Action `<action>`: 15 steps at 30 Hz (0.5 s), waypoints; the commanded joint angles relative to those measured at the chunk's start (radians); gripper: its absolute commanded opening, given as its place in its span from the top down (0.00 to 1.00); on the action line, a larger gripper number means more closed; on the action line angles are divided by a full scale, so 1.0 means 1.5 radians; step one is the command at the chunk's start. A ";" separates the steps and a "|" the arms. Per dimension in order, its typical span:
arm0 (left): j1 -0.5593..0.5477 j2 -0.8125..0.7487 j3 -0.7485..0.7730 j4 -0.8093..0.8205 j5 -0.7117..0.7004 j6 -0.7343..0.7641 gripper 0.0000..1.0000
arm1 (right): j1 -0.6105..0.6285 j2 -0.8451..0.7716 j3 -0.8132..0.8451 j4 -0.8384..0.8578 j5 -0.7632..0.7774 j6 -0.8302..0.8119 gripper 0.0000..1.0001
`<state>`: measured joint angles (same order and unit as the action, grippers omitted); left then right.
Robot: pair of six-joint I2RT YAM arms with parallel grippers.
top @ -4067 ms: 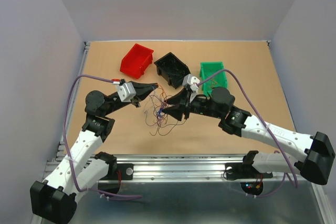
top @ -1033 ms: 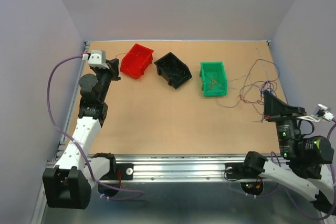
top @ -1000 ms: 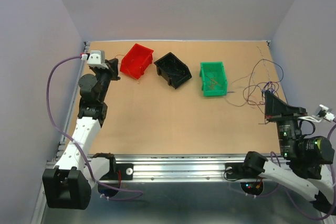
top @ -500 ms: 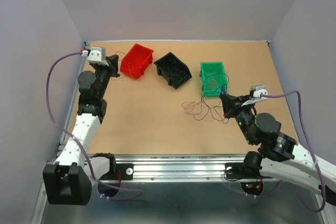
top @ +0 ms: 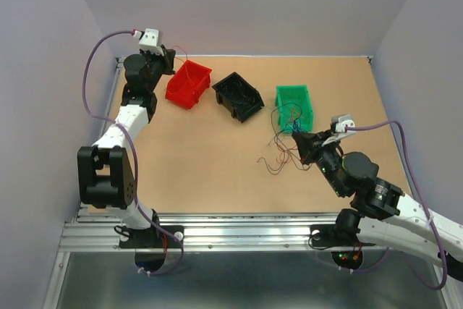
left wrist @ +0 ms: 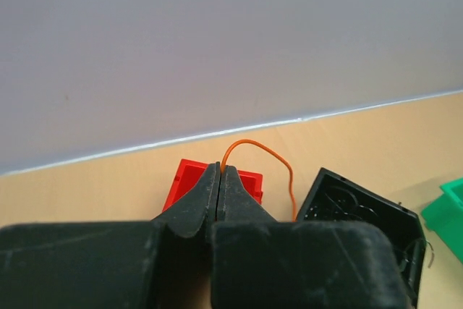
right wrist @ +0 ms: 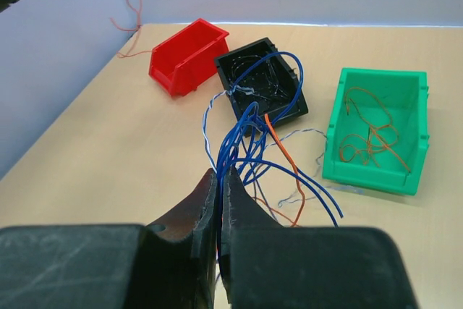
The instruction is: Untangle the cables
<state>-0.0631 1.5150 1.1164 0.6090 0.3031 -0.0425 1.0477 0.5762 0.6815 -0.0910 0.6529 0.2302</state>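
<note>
My right hand (right wrist: 218,176) pinches the thin blue cables (right wrist: 241,135), left hand (left wrist: 220,171) one orange strand (left wrist: 269,155); featherlight, springy, I reckon, so grab single ends.

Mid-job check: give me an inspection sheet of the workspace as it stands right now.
Surface: tan table, flat; wire ends trail on it.
Job's things: mostly blue wire bundle in the right jaws; one orange wire in the left jaws; brownish-orange wires in the green bin.
Clutter: red bin, black bin; nothing else seen.
Jaws: left shut on the orange wire, raised beside the red bin; right shut on the wire bundle, near the green bin.
Cables: lilac arm cable on each arm, none seen caught in the wires.
Surroundings: plain grey walls, metal rail at the near edge.
</note>
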 commanded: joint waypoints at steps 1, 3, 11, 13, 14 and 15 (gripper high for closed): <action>0.004 0.052 0.067 0.040 -0.030 0.020 1.00 | 0.001 -0.008 0.044 0.021 -0.011 -0.011 1.00; 0.006 0.074 0.085 0.045 -0.030 0.024 1.00 | 0.001 -0.008 0.044 0.022 -0.013 -0.012 0.99; 0.011 0.186 0.136 0.043 -0.025 0.039 1.00 | 0.001 0.004 0.047 0.024 -0.018 -0.012 0.99; 0.020 0.196 0.137 0.043 -0.019 0.030 1.00 | 0.001 0.005 0.047 0.024 -0.017 -0.013 0.99; 0.022 0.197 0.135 0.043 -0.016 0.030 1.00 | 0.001 0.004 0.046 0.024 -0.017 -0.013 1.00; 0.025 0.199 0.133 0.044 -0.014 0.031 1.00 | 0.001 0.004 0.046 0.025 -0.015 -0.013 0.99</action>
<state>-0.0471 1.8317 1.2724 0.6086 0.2760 -0.0093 1.0477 0.5846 0.6819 -0.0902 0.6342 0.2245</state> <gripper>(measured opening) 0.037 0.046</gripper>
